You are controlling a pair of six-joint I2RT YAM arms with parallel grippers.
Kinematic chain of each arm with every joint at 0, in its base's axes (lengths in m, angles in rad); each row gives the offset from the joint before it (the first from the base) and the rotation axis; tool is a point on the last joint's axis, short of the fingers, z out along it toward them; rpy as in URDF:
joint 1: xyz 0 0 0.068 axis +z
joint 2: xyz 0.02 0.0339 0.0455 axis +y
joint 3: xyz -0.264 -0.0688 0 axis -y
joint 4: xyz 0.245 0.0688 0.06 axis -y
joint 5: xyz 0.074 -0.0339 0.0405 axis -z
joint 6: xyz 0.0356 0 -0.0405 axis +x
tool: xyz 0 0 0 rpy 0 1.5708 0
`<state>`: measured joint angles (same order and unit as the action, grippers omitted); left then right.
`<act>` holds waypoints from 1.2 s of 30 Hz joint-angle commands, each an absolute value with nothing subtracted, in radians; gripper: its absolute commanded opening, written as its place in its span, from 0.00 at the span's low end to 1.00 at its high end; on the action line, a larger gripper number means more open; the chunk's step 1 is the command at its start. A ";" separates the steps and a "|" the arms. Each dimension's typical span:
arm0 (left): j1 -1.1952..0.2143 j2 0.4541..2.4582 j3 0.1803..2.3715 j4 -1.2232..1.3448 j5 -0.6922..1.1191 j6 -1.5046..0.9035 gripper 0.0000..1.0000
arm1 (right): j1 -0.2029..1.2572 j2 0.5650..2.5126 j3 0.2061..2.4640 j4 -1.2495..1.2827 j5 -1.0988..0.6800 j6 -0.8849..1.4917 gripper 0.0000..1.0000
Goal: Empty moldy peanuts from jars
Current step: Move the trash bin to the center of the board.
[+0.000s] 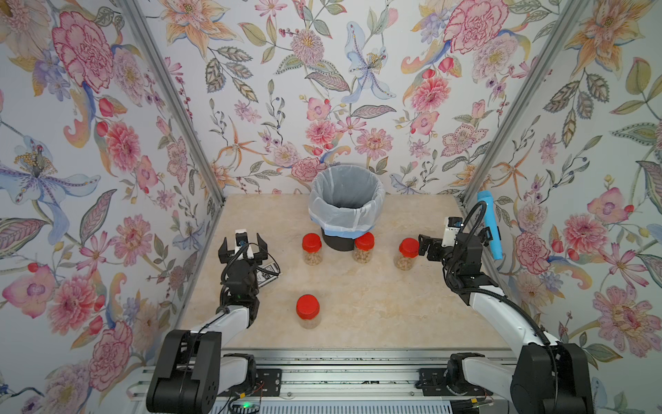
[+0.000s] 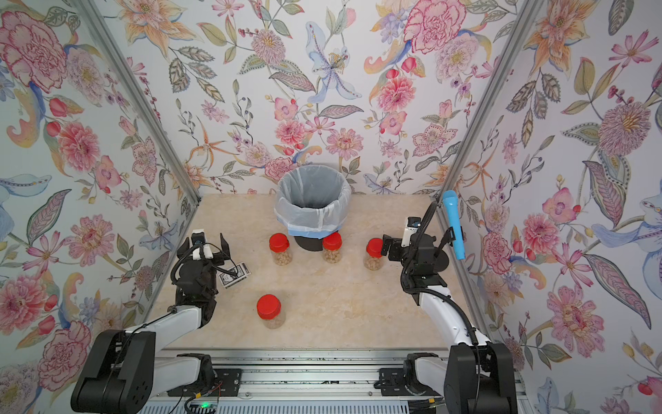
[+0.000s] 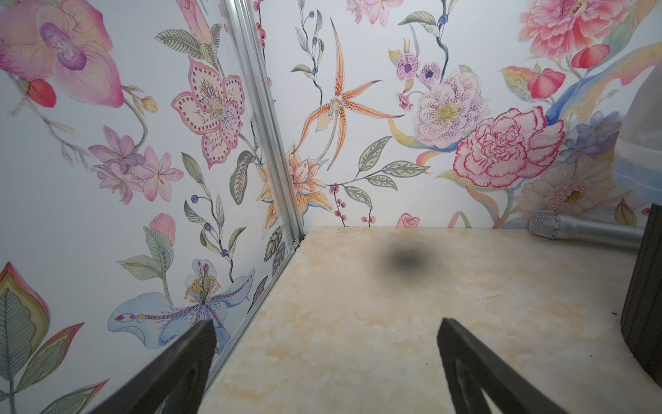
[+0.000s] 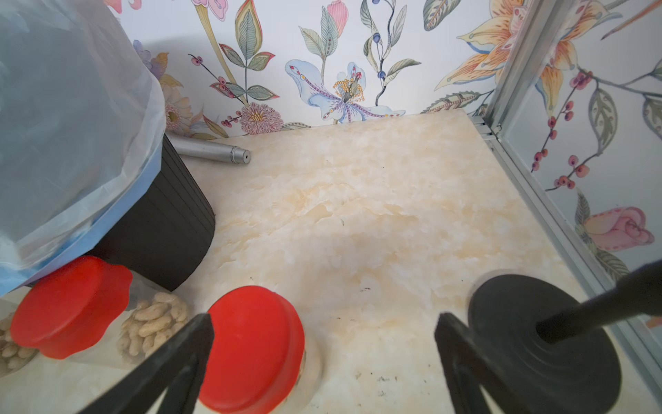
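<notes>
Four clear jars with red lids stand upright on the marble table, each part full of moldy peanuts [image 4: 154, 326]. One jar [image 1: 308, 312] is near the front, and a second jar [image 1: 312, 249] and a third jar [image 1: 364, 247] stand by the bin. The rightmost jar [image 1: 407, 253] stands below and to the left of my open right gripper [image 1: 423, 246]. In the right wrist view its lid [image 4: 250, 347] appears between the fingers, close to one fingertip [image 4: 200, 329]. My left gripper [image 1: 243, 247] hangs open and holds nothing by the left wall, over bare table [image 3: 340, 322].
A black bin [image 1: 346, 200] lined with a white bag stands at the back centre. A silver microphone [image 4: 211, 150] lies behind it. A blue microphone [image 1: 489, 224] on a black round base [image 4: 537, 351] stands by the right wall. A card pack [image 1: 268, 273] lies beside the left arm.
</notes>
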<state>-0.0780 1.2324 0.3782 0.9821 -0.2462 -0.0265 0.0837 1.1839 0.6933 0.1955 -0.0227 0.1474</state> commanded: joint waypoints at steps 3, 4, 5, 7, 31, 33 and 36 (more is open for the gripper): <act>-0.086 1.187 0.570 0.694 -0.155 -0.127 1.00 | 0.107 1.216 0.803 0.136 -0.054 0.191 1.00; -0.086 1.193 0.617 0.636 -0.132 -0.140 1.00 | 0.110 1.231 0.829 0.125 -0.058 0.196 1.00; -0.085 1.201 0.669 0.585 -0.109 -0.150 1.00 | 0.114 1.247 0.858 0.111 -0.061 0.205 1.00; -0.088 1.234 0.790 0.454 -0.067 -0.159 1.00 | 0.121 1.285 0.919 0.078 -0.068 0.229 1.00; -0.266 1.974 2.057 -0.424 0.194 -0.199 0.95 | 0.178 1.638 1.362 -0.037 0.008 0.340 0.93; -0.286 2.026 2.145 -0.483 0.194 -0.195 0.95 | 0.177 1.644 1.366 -0.038 0.006 0.337 0.93; -0.304 2.119 2.291 -0.588 0.207 -0.198 0.95 | 0.176 1.652 1.366 -0.038 0.003 0.329 0.94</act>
